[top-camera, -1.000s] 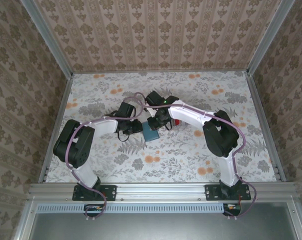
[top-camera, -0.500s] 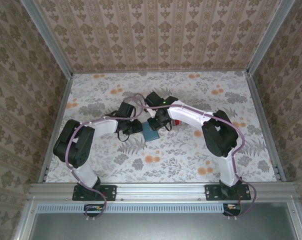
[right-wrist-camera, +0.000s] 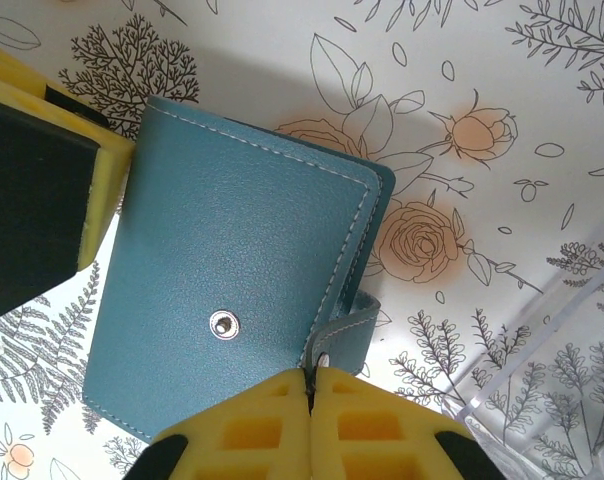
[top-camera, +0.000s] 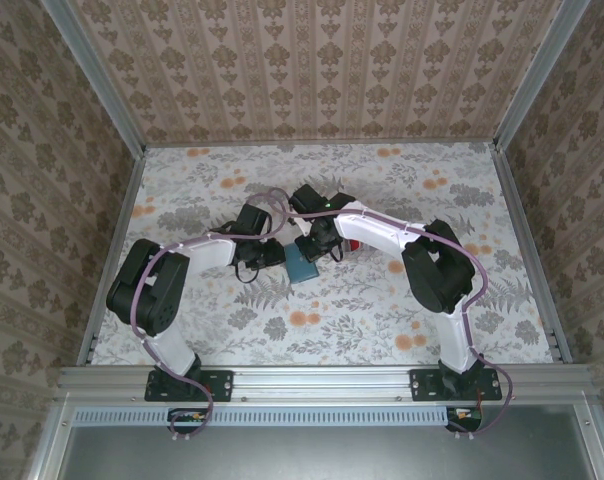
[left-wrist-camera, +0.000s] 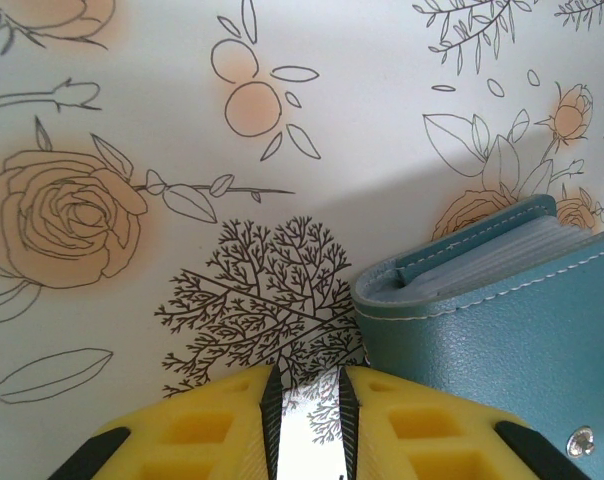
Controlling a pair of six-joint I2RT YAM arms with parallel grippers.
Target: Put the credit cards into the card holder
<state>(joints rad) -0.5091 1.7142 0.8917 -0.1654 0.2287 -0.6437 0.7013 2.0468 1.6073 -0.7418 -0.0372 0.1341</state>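
1. The top external camera sits high above and behind the arm bases (top-camera: pixel 190 383) and looks forward and down. It is far off, taking in the whole table (top-camera: pixel 382 300) and the walls (top-camera: pixel 312 70) around it.
2. The left wrist camera looks down at the table from very close, with the left gripper (left-wrist-camera: pixel 310 385) at its bottom edge.
3. The right wrist camera also looks down from close by, a little farther out, with the right gripper (right-wrist-camera: pixel 310 378) at its bottom edge and a clear tray (right-wrist-camera: pixel 542 370) at lower right.
4. All three views share the card holder (top-camera: pixel 302 266). It is small in the overhead view, cut off at lower right in the left wrist view, and central in the right wrist view.
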